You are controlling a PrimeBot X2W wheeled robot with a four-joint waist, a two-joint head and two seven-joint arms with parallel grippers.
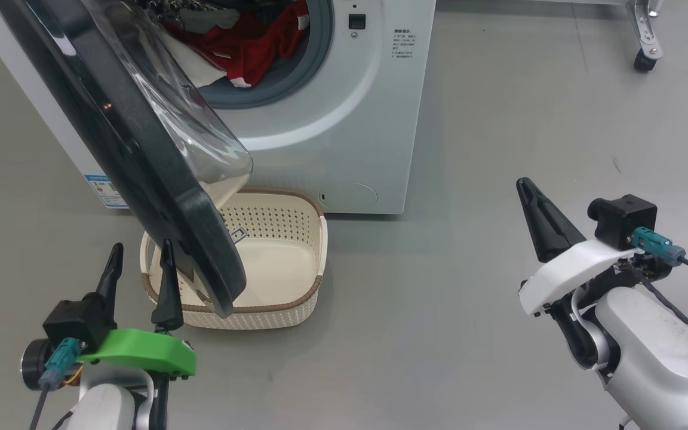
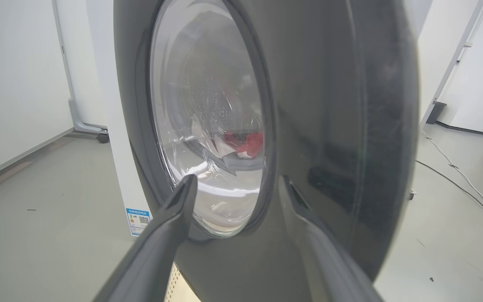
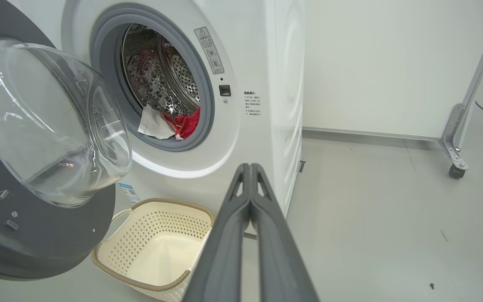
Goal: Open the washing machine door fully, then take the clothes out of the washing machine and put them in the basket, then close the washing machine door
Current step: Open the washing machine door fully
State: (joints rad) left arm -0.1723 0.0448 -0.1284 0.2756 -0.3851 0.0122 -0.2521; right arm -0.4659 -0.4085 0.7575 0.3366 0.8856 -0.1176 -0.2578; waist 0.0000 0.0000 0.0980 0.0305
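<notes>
Though I had the washing machine door (image 1: 141,149) only part open above the empty basket (image 1: 314,286), the clothes (image 1: 248,48) lay inside the washing machine (image 1: 344,119), left claw (image 1: 143,246) spread by the door's edge, right claw (image 1: 523,182) shut, empty.

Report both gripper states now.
Left gripper: open, at the washing machine door, holding nothing.
Right gripper: shut, empty.
</notes>
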